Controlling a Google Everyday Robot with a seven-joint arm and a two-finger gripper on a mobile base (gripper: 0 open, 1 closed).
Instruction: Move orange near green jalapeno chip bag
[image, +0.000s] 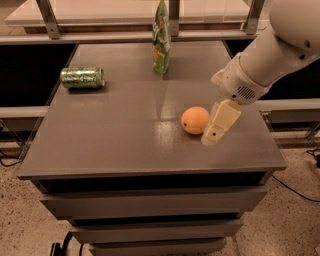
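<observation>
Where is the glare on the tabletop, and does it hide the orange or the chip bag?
Camera view: a pale sheen runs down the table from the green jalapeno chip bag to just left of the orange; neither is washed out. Same view: the gripper, close at the orange's right, is evenly lit.

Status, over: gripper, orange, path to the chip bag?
Gripper low, close beside orange. Orange on table, well short of green jalapeno chip bag at back. Nothing between them; can lies off aside.

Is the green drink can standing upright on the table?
No, the green can lies on its side, far to the left of the gripper, which is just right of the orange.
</observation>
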